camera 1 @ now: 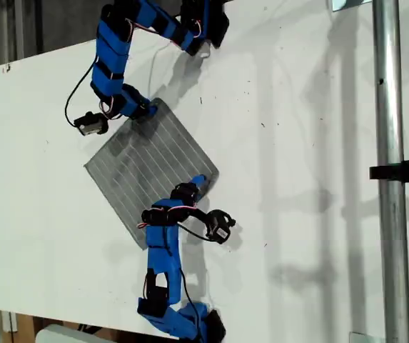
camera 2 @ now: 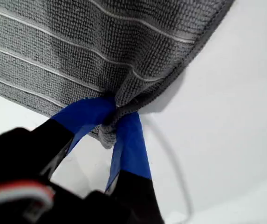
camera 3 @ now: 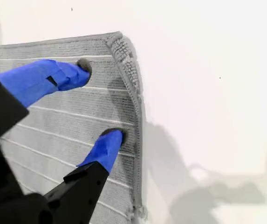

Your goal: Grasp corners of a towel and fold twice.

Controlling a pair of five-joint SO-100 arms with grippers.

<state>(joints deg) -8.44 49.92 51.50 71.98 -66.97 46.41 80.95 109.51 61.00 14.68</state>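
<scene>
A big flat white counter (camera 1: 297,179) is seen, and the soft grey square towel with thin pale stripes (camera 1: 150,168) is spread flat on it, turned like a diamond, nearer the exterior view's left

The blue plastic jaws of my first gripper (camera 1: 147,111) are found at the towel's tip nearest the exterior view's top. They are squeezed tight on that pointed corner (camera 2: 106,137), and the cloth is bunched up between them

The blue jaws of my second gripper (camera 1: 198,181) are placed at the towel's tip nearest the exterior view's right. They are spread wide apart, with both tips set down on the cloth just beside its edge. Nothing is held there yet, and the little corner (camera 3: 119,36) lies free a bit past the tips

The step in hand looks like the second grab. To do it well, the spread jaws should be slid closer to that free corner, pressed down so some cloth is scooped up, and then squeezed firmly. Both corners should be lifted together and evenly, so the fold is kept straight
</scene>
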